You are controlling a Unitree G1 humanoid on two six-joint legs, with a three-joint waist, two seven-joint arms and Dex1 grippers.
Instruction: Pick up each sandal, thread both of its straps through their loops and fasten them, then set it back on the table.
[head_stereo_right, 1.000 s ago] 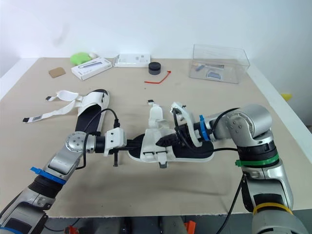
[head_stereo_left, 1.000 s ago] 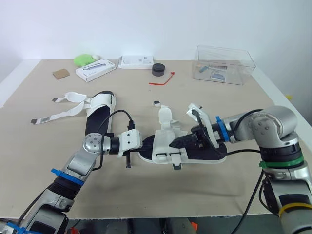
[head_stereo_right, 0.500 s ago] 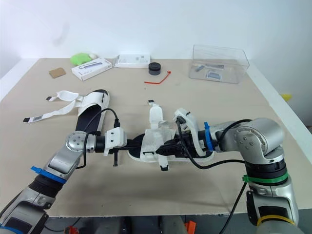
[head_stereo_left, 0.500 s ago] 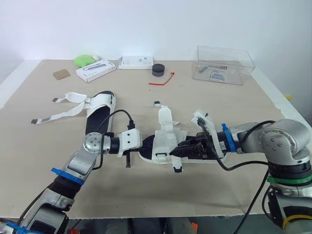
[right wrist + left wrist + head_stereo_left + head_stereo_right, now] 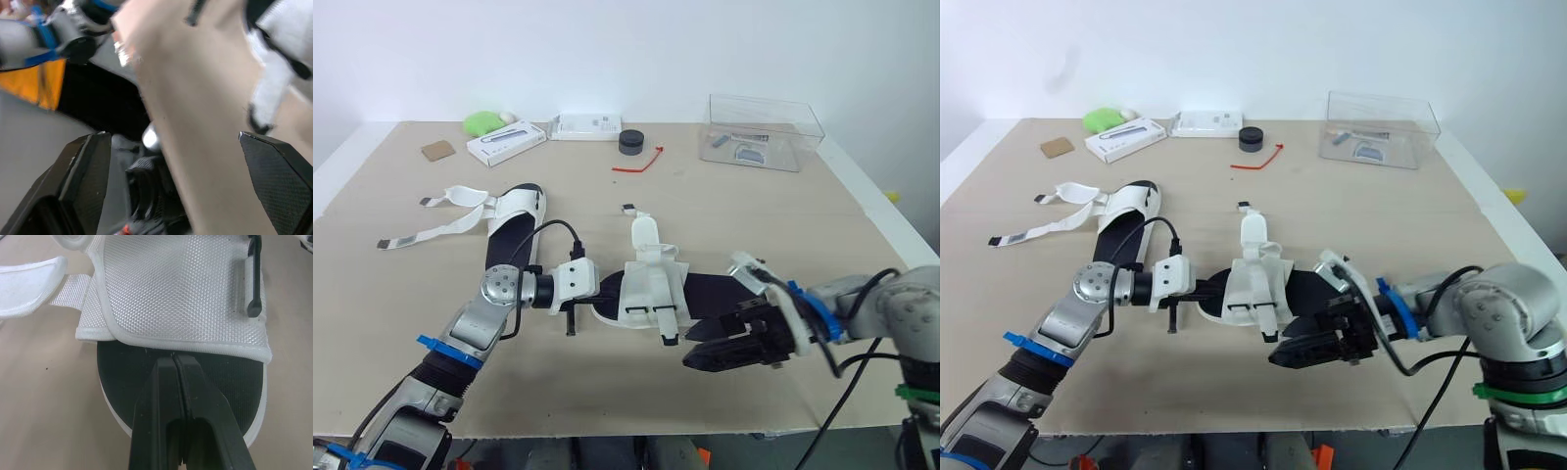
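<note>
Sandal (image 5: 651,294) with the white upper lies flat on the desk (image 5: 783,225) in the head view, between the two tools. Its toe end meets the left tool (image 5: 600,293). The right tool (image 5: 691,350) sits just beside its near edge, apart from it. One white strap (image 5: 643,233) sticks out on the side away from the right tool. A second sandal (image 5: 512,225) lies beyond the left tool's arm, well apart from the right tool, its loose straps (image 5: 440,220) spread on the desk.

In the left wrist view, the left tool's fingers (image 5: 156,406) are pressed together, tips at the hem of the white mesh upper (image 5: 181,289), over the black footbed (image 5: 122,377). Whether they pinch anything I cannot tell.

In the right wrist view, the right tool's fingers (image 5: 78,186) are spread wide, with blurred tan desk between them.
</note>
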